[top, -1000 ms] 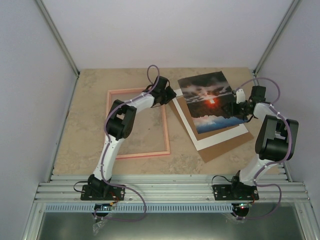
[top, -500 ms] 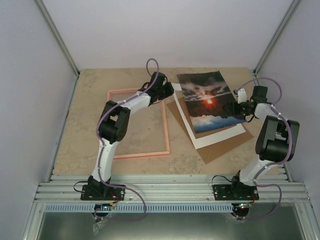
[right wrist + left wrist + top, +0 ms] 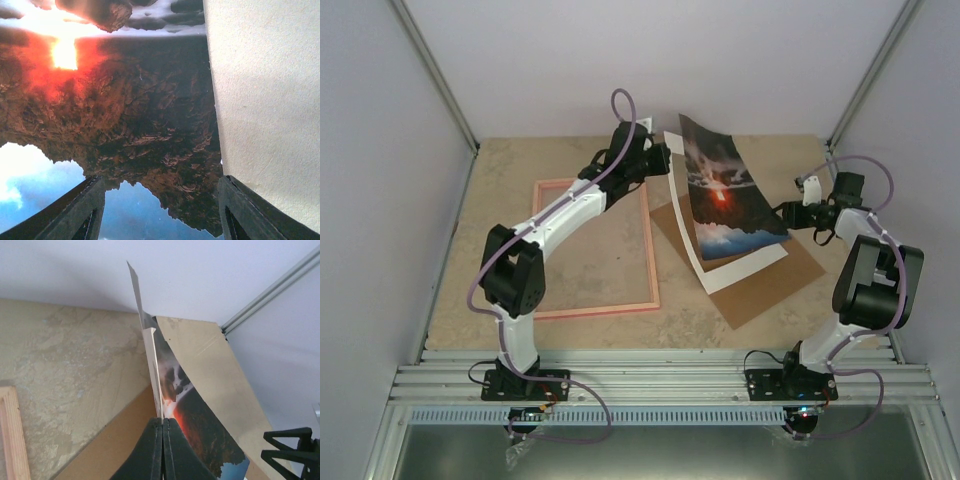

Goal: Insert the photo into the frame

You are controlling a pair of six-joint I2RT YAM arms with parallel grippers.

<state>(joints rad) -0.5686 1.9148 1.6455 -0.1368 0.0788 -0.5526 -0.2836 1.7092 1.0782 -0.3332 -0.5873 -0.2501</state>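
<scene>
- The left gripper (image 3: 657,160) is pinching the left edge of the white mat. Its jaws are pressed together on the mat in the left wrist view, where a second ago they were standing partly apart beside it.
- The photo is no longer lying flat. Its left edge is rising steeply into the air, while its right end is still resting low on the stack.
- The white mat (image 3: 740,272) is curling up along the same edge and is caught in the pinch. The brown backing board (image 3: 770,290) is staying flat beneath.
- The left arm is reaching further out than before, and its elbow is swinging out to the left over the table (image 3: 500,230).
- The right gripper (image 3: 788,213) is hovering at the photo's right edge, a little further right than earlier. Its jaws are standing apart as before and gripping nothing.
- The frame (image 3: 595,311) is lying unmoved on the table, left of the stack, with nothing in it.
</scene>
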